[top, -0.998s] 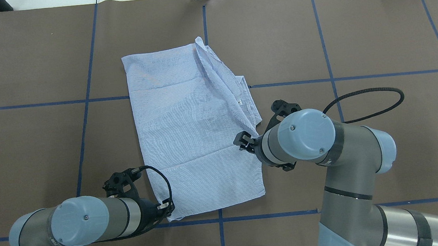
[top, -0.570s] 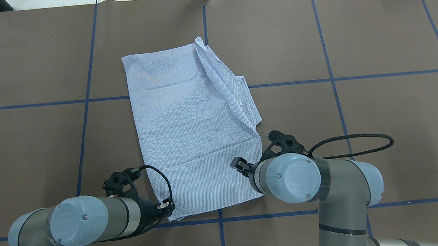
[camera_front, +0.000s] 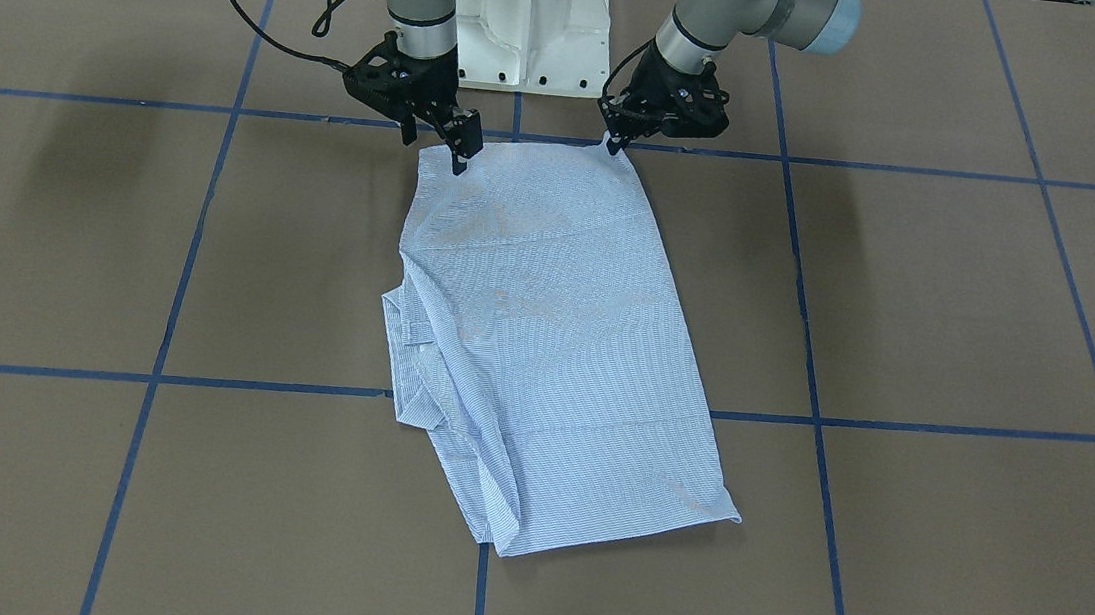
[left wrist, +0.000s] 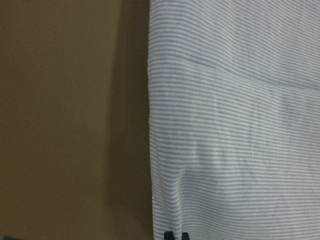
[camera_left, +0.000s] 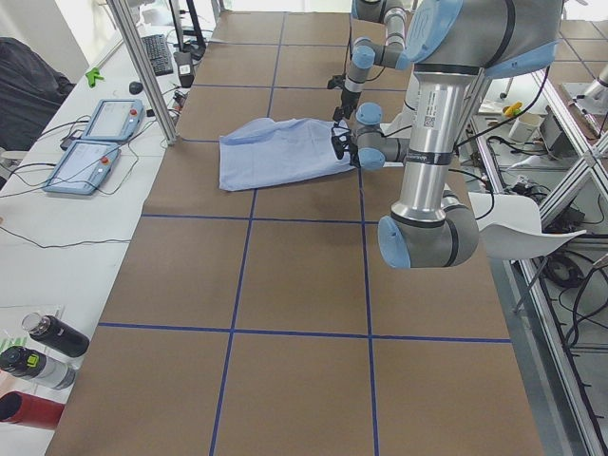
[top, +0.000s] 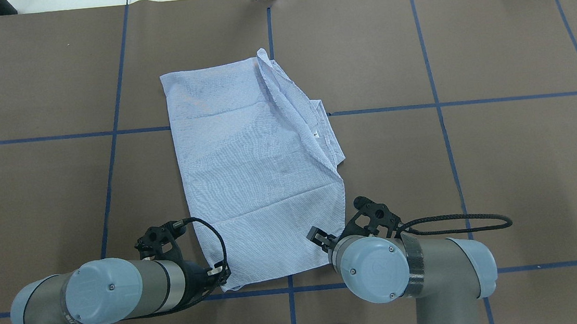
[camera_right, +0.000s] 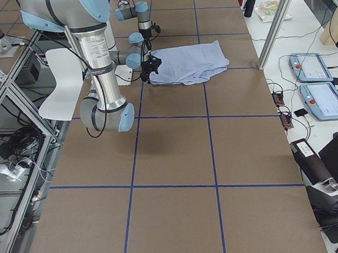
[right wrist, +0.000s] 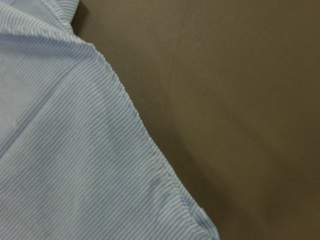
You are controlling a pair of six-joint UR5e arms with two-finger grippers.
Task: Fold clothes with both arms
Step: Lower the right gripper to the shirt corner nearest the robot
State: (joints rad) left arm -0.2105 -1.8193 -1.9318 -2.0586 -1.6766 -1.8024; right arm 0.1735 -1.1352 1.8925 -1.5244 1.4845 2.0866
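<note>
Front camera shows me the right gripper (camera_front: 436, 153) spread above the shirt (camera_front: 555, 328) corner. Wrist camera shows the left gripper (left wrist: 176, 235) pinching the hem. Both wrists angle downward.

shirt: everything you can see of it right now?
Light blue and white fine-striped shirt, thin woven cloth, folded into a long rectangle, flat on the brown table. Collar and bunched folds along the robot's right edge; rest smooth. The left gripper pinches the near left corner; right gripper is over the near right corner, contact unclear.
</note>
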